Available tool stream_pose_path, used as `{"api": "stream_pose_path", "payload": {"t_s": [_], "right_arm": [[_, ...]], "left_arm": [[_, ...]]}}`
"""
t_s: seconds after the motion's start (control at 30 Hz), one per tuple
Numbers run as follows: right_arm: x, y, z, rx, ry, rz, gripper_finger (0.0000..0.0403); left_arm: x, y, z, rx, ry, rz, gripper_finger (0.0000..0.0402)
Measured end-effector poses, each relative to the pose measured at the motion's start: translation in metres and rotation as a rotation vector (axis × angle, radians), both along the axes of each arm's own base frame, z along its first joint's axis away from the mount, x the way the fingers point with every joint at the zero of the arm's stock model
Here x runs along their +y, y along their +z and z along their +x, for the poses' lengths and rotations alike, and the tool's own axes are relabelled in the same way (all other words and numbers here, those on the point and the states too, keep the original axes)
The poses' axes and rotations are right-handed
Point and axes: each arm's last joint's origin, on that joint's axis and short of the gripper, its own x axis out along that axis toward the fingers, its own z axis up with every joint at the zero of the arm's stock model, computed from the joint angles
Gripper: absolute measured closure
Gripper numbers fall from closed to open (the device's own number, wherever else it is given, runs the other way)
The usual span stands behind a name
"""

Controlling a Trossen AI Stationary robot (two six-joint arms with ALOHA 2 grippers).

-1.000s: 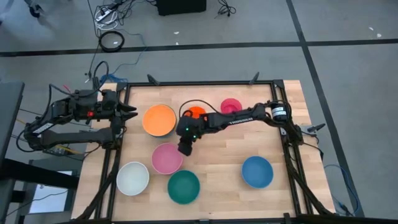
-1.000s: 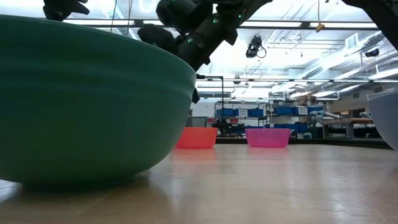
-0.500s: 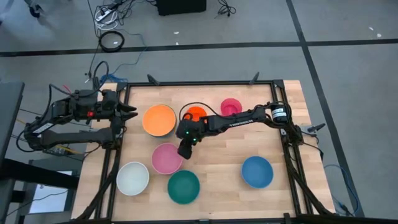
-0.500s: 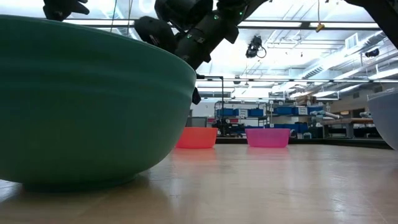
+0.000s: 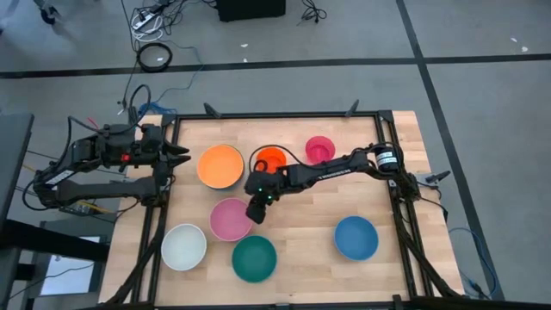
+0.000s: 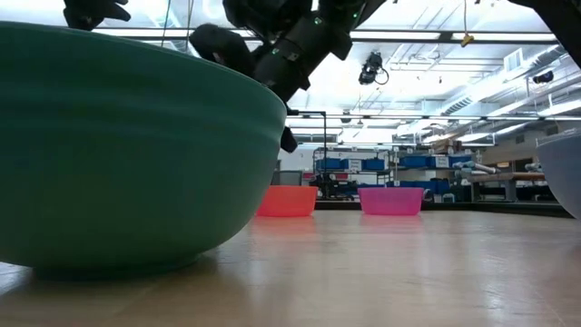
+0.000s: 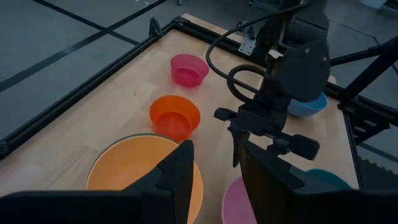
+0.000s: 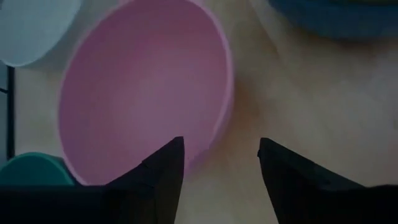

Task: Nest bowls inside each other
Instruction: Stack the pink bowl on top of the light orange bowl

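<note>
My right gripper [image 5: 255, 212] hangs open over the right rim of the pink bowl [image 5: 229, 219]. In the right wrist view one finger [image 8: 166, 167] stands over the pink bowl's [image 8: 143, 93] inside and the other [image 8: 281, 169] over bare table. The orange bowl [image 5: 219, 166] sits nested in another bowl, whose grey-green rim [image 7: 134, 138] shows around it. The small red-orange bowl [image 5: 272, 158] and the magenta bowl [image 5: 319, 147] stand at the far side. The white [image 5: 183, 246], teal [image 5: 254, 258] and blue [image 5: 355, 238] bowls stand near the front. My left gripper [image 5: 182, 155] waits open at the table's left edge.
The dark frame rail [image 5: 284, 114] runs round the table top. Bare wood [image 5: 301, 215] lies between the pink and blue bowls. In the low view the teal bowl [image 6: 127, 145] fills the left and hides the pink one.
My right gripper has edged toward the table's near edge, over the pink bowl's right rim, and rolled a little. Its fingers have spread wider in the low view. No bowl has moved.
</note>
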Motion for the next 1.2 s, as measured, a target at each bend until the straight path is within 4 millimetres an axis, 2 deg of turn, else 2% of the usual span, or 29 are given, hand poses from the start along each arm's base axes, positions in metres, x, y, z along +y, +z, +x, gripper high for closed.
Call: {"api": "stream_pose_path", "payload": {"t_s": [0.2,0.93,1.2], "right_arm": [[0.0039,-0.0046,-0.0014,0.007,-0.018,0.011,0.0206],[0.0065,-0.0006,0.0031,-0.052,-0.045,0.055,0.0221],[0.0067,-0.0044,0.0013,-0.037,-0.047,0.055,0.0251]], "left_arm": [[0.0,0.0,0.0001,0.001,0.0,-0.001,0.0264],[0.0,0.0001,0.0001,-0.002,0.0,-0.001,0.0264],[0.0,0.0001,0.0001,-0.002,0.0,-0.001,0.0264]]}}
